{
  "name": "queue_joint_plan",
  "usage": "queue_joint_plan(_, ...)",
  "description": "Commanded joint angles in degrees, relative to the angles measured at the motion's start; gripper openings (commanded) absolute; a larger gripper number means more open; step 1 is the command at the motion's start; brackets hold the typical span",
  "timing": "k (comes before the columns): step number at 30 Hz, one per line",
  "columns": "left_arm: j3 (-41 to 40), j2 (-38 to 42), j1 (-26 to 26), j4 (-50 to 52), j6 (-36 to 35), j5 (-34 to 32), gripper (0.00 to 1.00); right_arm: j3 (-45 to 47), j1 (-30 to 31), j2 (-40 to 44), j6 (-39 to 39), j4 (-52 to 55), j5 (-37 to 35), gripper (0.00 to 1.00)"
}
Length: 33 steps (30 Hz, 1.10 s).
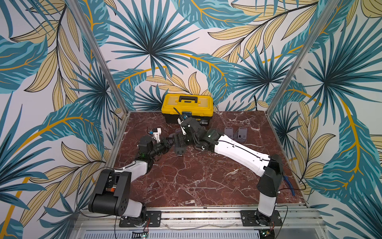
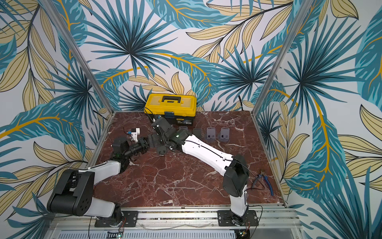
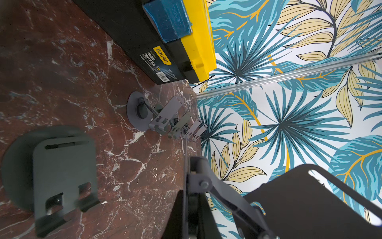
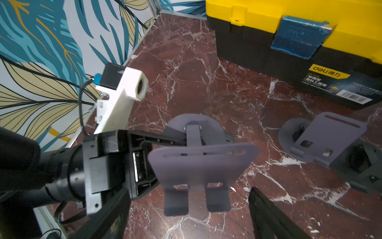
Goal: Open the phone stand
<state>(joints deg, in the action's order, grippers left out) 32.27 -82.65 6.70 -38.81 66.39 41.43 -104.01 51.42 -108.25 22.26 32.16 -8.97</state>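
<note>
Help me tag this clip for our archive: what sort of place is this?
Probably a staged robot test cell, not a real room: leaf-print panels on aluminium frame posts, two white-and-black robot arms bolted to a metal front rail, and a red marble-patterned tabletop.

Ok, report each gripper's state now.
Left gripper: shut on the phone stand, at its round base.
Right gripper: open, jaws either side of the stand's plate, not gripping it.
</note>
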Motion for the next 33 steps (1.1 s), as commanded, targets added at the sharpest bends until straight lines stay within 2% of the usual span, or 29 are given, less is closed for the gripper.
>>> queue_joint_plan(1,1.3,2.2,0.2,-0.9,-0.9,1.1,0.0,-2.0,-0.3,-1.6,-0.6,1.1,0.6,0.86)
queue_joint_plan(7,1.3,2.2,0.2,-1.0,-1.1,1.9,0.0,-2.5,-0.6,-2.5,-0.6,-0.3,1.6,0.75)
queue_joint_plan(11,1.2,2.1,0.2,-1.0,-1.2,2.1,0.01,-2.8,-0.6,-3.2,-0.2,-1.0,2.8,0.65)
queue_joint_plan(17,1.4,2.0,0.2,-0.9,-1.3,2.0,0.06,-2.4,-0.7,-3.6,0.0,-1.6,2.5,0.52)
queue_joint_plan(24,0.6,1.8,-0.3,-1.0,-1.6,1.7,0.34,-3.3,-1.4,-5.0,0.5,-1.8,0.3,0.47)
queue_joint_plan(31,-1.6,1.1,-2.7,-0.8,-1.9,2.3,0.55,-4.3,-2.5,-7.6,0.8,-1.9,-2.5,0.45)
queue_joint_plan(33,-2.4,1.4,-3.3,0.3,-2.7,2.6,0.59,-4.3,-3.1,-8.4,1.2,-2.2,-3.4,0.44)
